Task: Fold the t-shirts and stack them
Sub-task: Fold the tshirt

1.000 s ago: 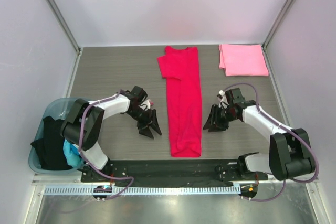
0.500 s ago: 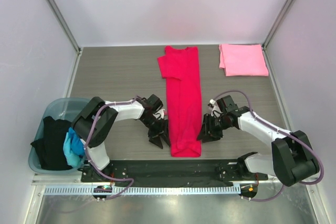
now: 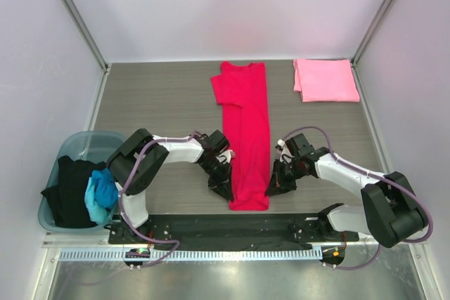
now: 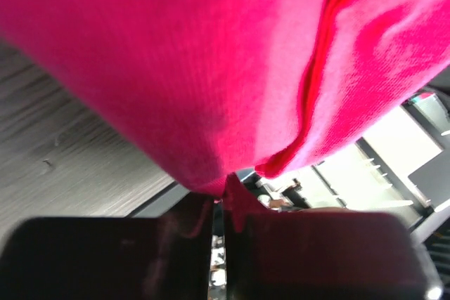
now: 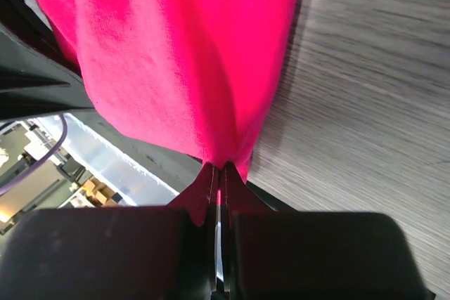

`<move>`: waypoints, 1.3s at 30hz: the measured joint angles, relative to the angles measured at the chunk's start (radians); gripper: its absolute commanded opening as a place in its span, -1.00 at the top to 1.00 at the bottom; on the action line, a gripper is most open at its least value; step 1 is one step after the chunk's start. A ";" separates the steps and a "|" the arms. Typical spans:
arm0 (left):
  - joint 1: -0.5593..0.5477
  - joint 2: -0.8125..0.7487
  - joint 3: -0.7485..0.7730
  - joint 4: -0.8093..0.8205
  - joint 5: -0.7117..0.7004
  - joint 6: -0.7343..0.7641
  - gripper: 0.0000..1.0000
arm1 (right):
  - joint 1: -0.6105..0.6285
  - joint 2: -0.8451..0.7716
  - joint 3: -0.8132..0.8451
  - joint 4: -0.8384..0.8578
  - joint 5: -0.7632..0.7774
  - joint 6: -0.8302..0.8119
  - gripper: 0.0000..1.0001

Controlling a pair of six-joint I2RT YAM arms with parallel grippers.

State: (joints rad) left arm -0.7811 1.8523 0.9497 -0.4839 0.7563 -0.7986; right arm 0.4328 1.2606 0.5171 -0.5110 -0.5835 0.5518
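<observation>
A crimson red t-shirt [image 3: 246, 131] lies as a long narrow strip down the middle of the table, collar end far. My left gripper [image 3: 226, 193] is shut on its near left corner, and the red cloth [image 4: 211, 68] bunches into the closed jaws. At the near right corner my right gripper [image 3: 270, 189] is shut on the hem, red cloth [image 5: 183, 54] pinched between its fingertips. A folded light pink t-shirt [image 3: 325, 80] rests at the far right. Black [image 3: 69, 191] and bright blue [image 3: 100, 194] t-shirts sit in the bin on the left.
The translucent blue bin [image 3: 83, 142] stands off the table's left side, beside the left arm's base. A black rail [image 3: 225, 228] runs along the near edge just below the red shirt's hem. Grey walls close in the table on three sides.
Both grippers moved inward from beside the red shirt to its near corners and shut on the hem. The shirt itself has not shifted.
</observation>
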 measured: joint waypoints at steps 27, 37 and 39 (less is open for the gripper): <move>0.075 -0.145 -0.155 -0.067 -0.032 0.025 -0.13 | 0.010 -0.034 0.053 -0.225 0.114 0.003 0.03; 0.076 -0.137 -0.085 -0.053 -0.028 0.013 -0.10 | 0.010 -0.039 0.080 -0.220 0.084 0.041 0.05; 0.073 -0.109 -0.078 -0.037 -0.022 0.007 -0.10 | 0.011 -0.028 0.066 -0.214 0.077 0.052 0.06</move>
State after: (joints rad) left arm -0.7082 1.7432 0.8715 -0.5213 0.7345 -0.7914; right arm 0.4438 1.2324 0.5831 -0.7254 -0.5068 0.6037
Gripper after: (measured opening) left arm 0.554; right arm 0.475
